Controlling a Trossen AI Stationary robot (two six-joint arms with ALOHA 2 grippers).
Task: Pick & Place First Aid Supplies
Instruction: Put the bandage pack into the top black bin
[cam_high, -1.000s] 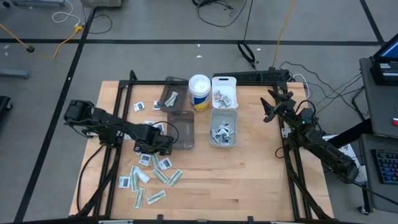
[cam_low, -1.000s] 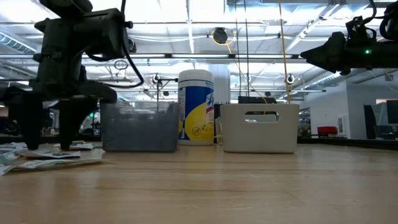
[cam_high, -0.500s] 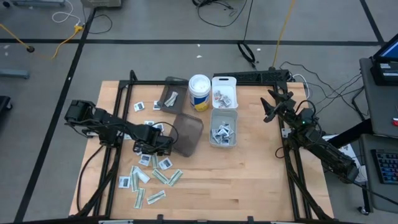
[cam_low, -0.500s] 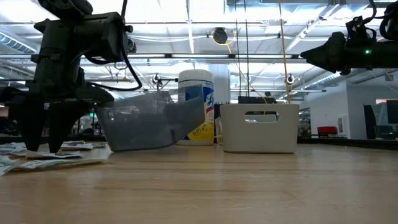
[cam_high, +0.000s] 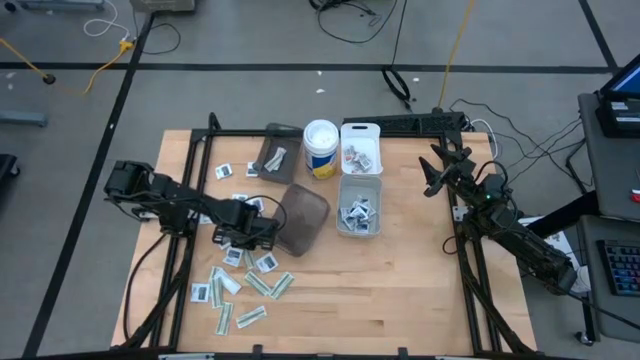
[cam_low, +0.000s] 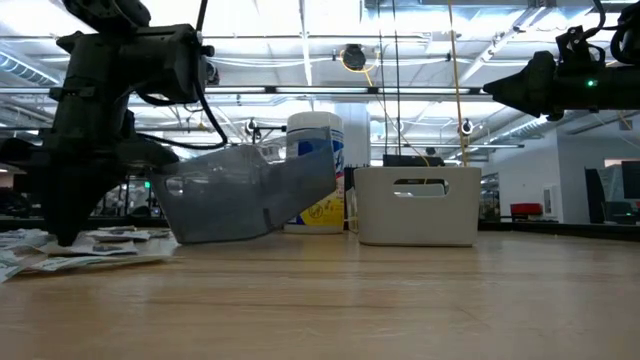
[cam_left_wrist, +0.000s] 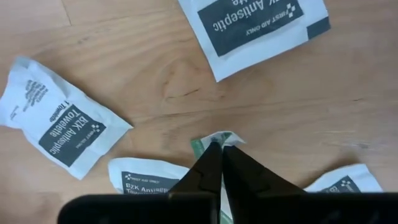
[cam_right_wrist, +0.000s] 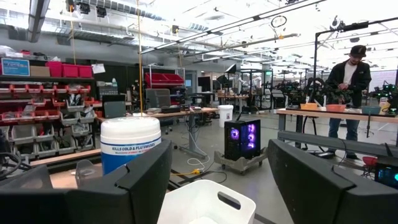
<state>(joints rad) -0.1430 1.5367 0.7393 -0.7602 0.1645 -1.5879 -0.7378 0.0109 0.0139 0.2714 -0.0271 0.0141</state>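
Observation:
The first aid supplies lie scattered at the near left of the table (cam_high: 400, 290): white square packets (cam_left_wrist: 62, 121) with dark print and pale green-white strips (cam_high: 262, 284). My left gripper (cam_high: 240, 237) points straight down among them, shut on a green-white strip (cam_left_wrist: 216, 137). A smoky bin (cam_high: 303, 215) right beside it stands tilted, its right side off the table (cam_low: 300, 195). Whether the gripper touches it I cannot tell. My right gripper (cam_high: 432, 172) hangs open at the far right, high above the table, holding nothing. My left gripper pinches the green-white strip between its two fingertips (cam_left_wrist: 208, 163), coming from above and pointing down. One end of the strip (cam_left_wrist: 217, 135) pokes out just past the fingertips. The rest is hidden under the fingers. The strip lies on the wood among the white packets.
A white wipes canister (cam_high: 320, 148) stands at the far middle, with a white bin (cam_high: 360, 150) on its right. Nearer is a clear bin (cam_high: 358, 208) holding packets. Another smoky bin (cam_high: 275, 155) with a strip sits far left. Bare wood spreads at the near right.
My left gripper has shut on the strip without moving from its place. The smoky bin beside it has tipped: its right side has risen off the table while its left bottom edge has stayed down.

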